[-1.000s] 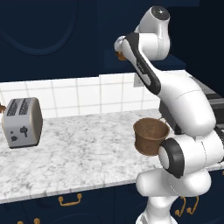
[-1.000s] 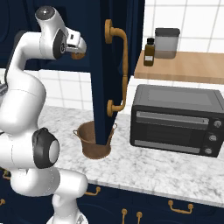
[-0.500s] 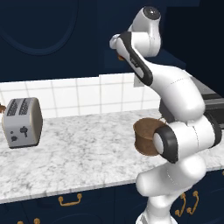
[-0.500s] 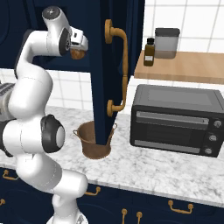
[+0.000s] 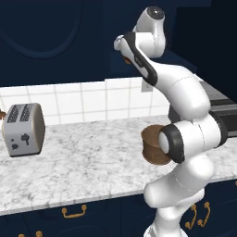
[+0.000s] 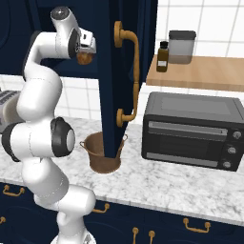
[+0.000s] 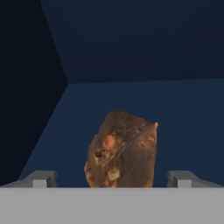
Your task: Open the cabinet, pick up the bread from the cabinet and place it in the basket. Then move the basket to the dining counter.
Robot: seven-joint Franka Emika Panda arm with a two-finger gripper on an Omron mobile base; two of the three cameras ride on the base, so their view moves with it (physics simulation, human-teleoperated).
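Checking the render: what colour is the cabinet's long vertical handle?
Brass-gold; the long curved cabinet handle shows best in the right base view.

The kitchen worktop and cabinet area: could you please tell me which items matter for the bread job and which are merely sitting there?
Job: cabinet, door open; bread on its shelf; basket; gripper, open.
Bystanders: toaster, toaster oven, brown bottle, grey canister.
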